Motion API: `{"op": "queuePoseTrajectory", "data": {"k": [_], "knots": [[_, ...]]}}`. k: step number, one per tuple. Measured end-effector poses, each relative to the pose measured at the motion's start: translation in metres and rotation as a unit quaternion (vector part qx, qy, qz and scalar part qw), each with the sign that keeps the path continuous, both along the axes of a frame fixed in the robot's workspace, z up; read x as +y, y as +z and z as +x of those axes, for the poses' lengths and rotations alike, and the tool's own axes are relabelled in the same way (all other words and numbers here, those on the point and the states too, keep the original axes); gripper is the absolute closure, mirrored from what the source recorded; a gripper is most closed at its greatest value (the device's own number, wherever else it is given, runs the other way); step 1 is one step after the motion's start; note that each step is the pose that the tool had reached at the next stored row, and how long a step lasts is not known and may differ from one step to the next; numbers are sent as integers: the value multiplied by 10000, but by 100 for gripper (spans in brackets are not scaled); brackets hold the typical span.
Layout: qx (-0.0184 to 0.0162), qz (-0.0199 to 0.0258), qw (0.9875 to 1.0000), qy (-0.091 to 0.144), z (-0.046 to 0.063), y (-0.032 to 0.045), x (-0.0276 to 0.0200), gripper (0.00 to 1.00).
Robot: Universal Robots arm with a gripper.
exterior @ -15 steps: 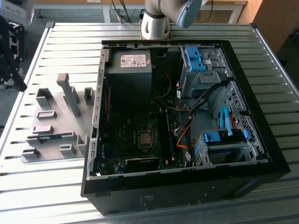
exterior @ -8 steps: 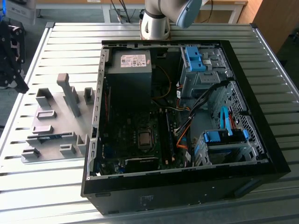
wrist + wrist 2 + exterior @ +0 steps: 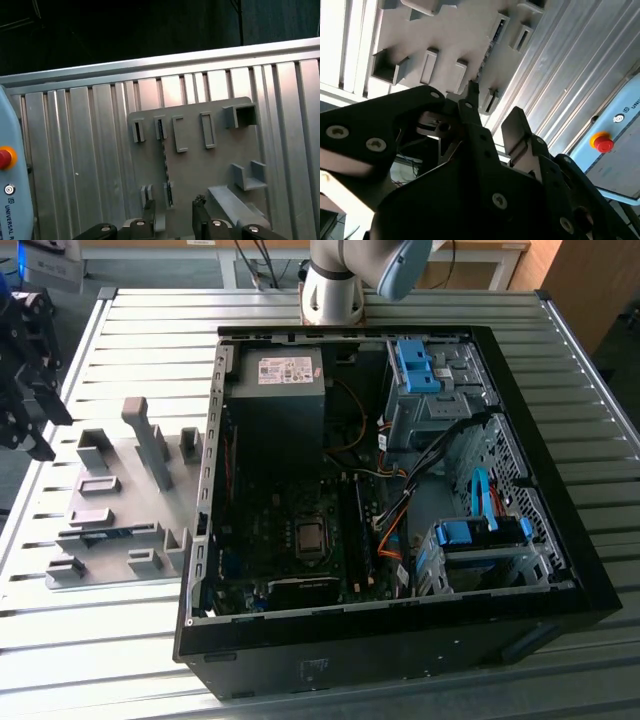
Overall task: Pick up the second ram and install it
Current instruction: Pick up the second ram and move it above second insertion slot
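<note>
The second ram [image 3: 163, 160] stands on its edge in a slot of the grey holder plate [image 3: 210, 165], seen as a thin dark strip in the first wrist view. It also shows as a thin strip [image 3: 108, 533] in the exterior view, on the plate's near side. My black gripper [image 3: 25, 370] hangs above the table at the exterior view's far left, beyond the plate and apart from the ram. Its fingers are open with nothing between them in both wrist views. In the first wrist view the gripper [image 3: 175, 220] sits just off the ram's near end.
An open black computer case [image 3: 560, 540] lies on the slatted metal table [image 3: 100, 660], with the motherboard [image 3: 290, 530], power supply [image 3: 275, 380] and blue drive-bay clips [image 3: 415, 365] inside. Grey holder blocks [image 3: 150, 440] stand up from the plate. A red stop button [image 3: 604, 143] lies near the table edge.
</note>
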State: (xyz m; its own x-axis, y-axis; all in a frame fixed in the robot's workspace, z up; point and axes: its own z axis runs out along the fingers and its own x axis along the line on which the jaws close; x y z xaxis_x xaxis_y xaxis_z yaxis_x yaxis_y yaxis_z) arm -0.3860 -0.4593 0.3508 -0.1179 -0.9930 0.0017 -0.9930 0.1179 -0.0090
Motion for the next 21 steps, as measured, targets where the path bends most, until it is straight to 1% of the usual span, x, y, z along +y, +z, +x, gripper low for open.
{"op": "queuePoseTrajectory", "data": {"k": [1,2,3,5,7,9,10,13,17,19,20,21], "knots": [[0,0,10000,41,-4,-11,-2,53],[1,-1,10000,55,-20,-22,-5,53],[1,0,10000,55,-48,-39,-5,47],[0,1,10000,81,-78,-76,-7,47],[0,1,9997,239,-79,-111,-8,47],[0,2,9991,415,-80,-146,-8,47],[1,5,9989,459,-92,-164,-8,47],[0,6,9989,462,-135,-215,-9,47],[-1,6,9989,462,-143,-222,-8,47],[-1,6,9989,462,-144,-222,-8,49],[-1,6,9989,462,-144,-222,-8,55],[-1,6,9989,462,-144,-222,-8,55]]}}
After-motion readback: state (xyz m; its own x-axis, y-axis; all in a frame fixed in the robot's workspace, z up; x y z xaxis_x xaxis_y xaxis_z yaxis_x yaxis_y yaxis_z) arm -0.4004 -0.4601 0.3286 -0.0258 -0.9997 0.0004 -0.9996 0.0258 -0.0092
